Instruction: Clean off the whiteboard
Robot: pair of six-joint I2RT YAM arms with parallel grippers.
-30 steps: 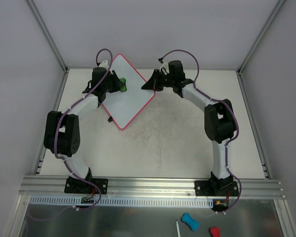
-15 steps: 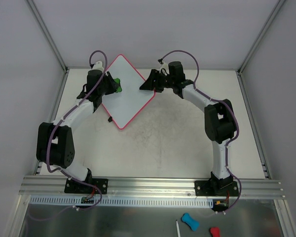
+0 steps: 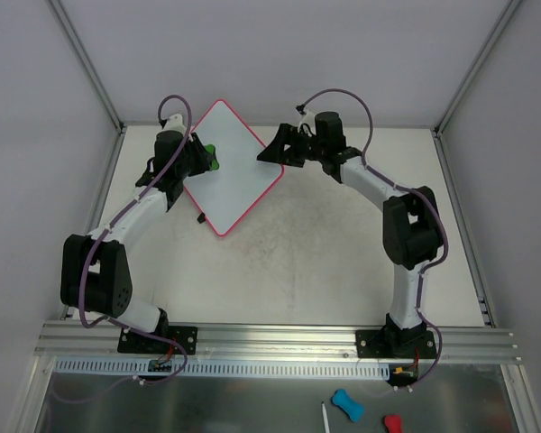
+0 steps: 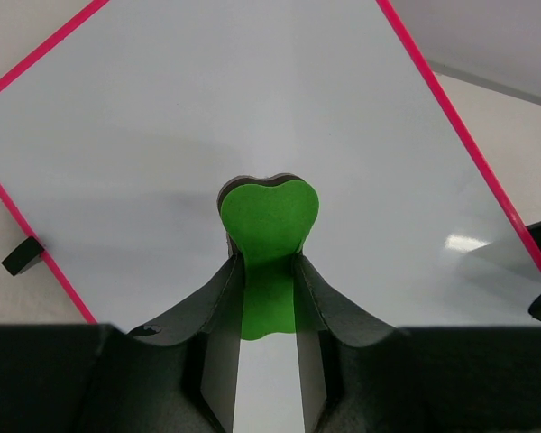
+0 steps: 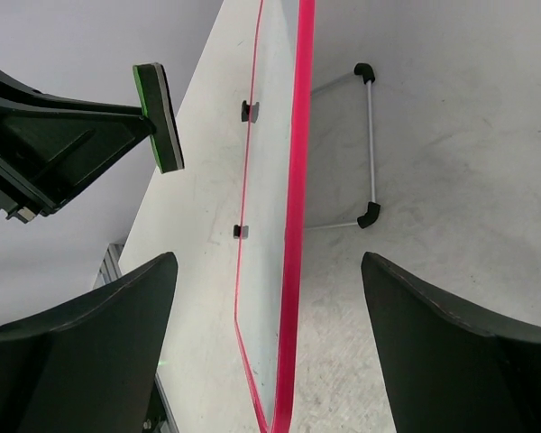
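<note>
The whiteboard (image 3: pixel 227 167) stands as a diamond at the back of the table, white with a pink rim and no marks that I can see. My left gripper (image 3: pixel 201 159) is over its left part, shut on a green eraser (image 4: pixel 269 221). In the right wrist view the eraser (image 5: pixel 159 117) hangs just off the board's face. My right gripper (image 3: pixel 272 153) is open at the board's right corner, and the pink rim (image 5: pixel 294 225) runs edge-on between its wide-spread fingers (image 5: pixel 117 316) without touching either.
A wire stand (image 5: pixel 371 144) with black ends props the board from behind. A small black clip (image 4: pixel 22 255) sits at the board's lower left edge. On the metal shelf in front of the arm bases lie a blue piece (image 3: pixel 346 404), a red piece (image 3: pixel 392 423) and a white pen (image 3: pixel 325 419).
My right gripper has opened and let go of the board's right corner. My left gripper has carried the green eraser a little to the left across the board.
</note>
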